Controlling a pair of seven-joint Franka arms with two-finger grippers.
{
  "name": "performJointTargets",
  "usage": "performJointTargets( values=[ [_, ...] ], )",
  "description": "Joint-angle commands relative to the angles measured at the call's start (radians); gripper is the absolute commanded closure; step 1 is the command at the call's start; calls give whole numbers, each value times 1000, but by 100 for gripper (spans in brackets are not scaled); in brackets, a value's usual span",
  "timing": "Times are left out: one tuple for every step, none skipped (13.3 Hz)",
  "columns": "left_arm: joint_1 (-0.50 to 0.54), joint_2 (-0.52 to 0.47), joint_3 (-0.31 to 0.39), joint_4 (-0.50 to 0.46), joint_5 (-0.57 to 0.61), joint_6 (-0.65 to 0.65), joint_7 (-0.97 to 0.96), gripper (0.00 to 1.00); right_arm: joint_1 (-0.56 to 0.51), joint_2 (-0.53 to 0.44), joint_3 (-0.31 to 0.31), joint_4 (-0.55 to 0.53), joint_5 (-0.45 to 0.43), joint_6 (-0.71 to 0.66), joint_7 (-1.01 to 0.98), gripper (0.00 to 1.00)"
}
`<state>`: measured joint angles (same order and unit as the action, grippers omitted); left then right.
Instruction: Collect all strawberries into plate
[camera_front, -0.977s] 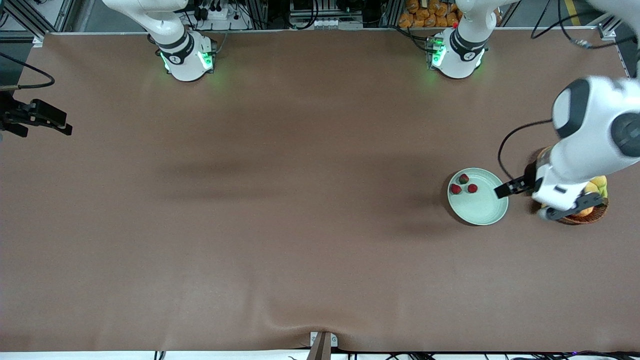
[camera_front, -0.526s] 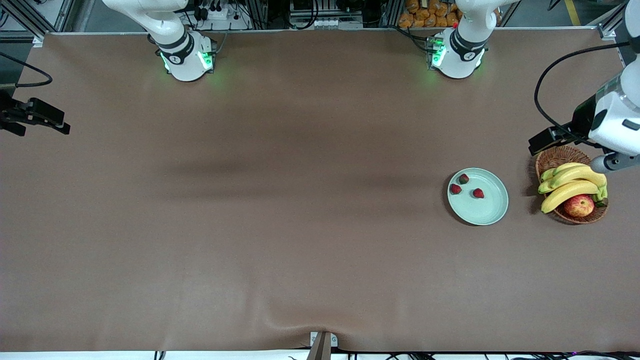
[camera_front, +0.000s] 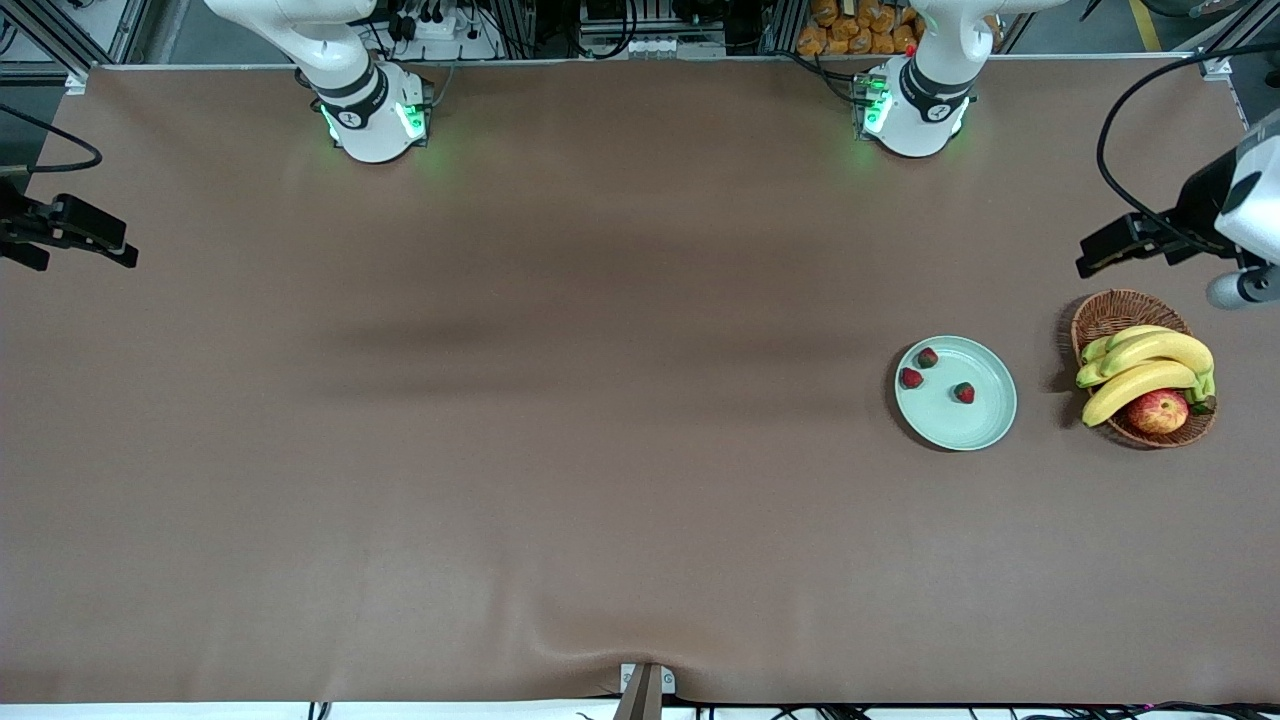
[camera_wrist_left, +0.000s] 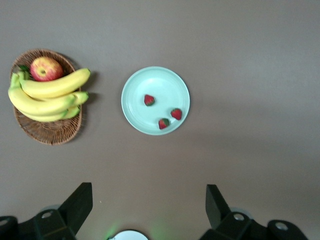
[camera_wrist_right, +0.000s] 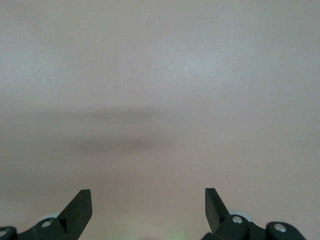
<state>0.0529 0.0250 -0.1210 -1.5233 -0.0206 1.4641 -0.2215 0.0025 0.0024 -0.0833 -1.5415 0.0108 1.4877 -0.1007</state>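
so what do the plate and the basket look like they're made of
Plate: looks like glazed ceramic or glossy plastic; smooth, plain mint surface with a soft sheen and raised rim. I can't tell which. Basket: woven wicker or rattan, matte brown, with a visible weave.

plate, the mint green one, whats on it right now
Three small dark-red strawberries lie apart on the round pale mint-green plate. Nothing else is on it, and nothing covers it.

Robotics lab, aluminium framing (camera_front: 60, 40), cables (camera_front: 1120, 150)
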Motion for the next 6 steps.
performJointTargets(
  values=[
    [-10, -137, 18, -147, -39, 39, 19, 0, -9, -19, 7, -3, -5, -12, 1, 0],
    [-11, -142, 18, -143, -38, 36, 21, 0, -9, -19, 7, -3, -5, -7, 1, 0],
    [-11, -139, 20, -133, -35, 30, 46, 0, -10, -19, 7, -2, -5, -7, -1, 0],
    [-10, -128, 21, -120, -27, 30, 92, 0, -10, -19, 5, 1, -6, -7, -1, 0],
    [-10, -117, 30, -107, -19, 30, 115, 0, -9, -19, 5, 3, -6, -6, -1, 0],
    [-8, -116, 34, -106, -13, 30, 119, 0, -10, -21, 5, 3, -6, -4, -1, 0]
  ],
)
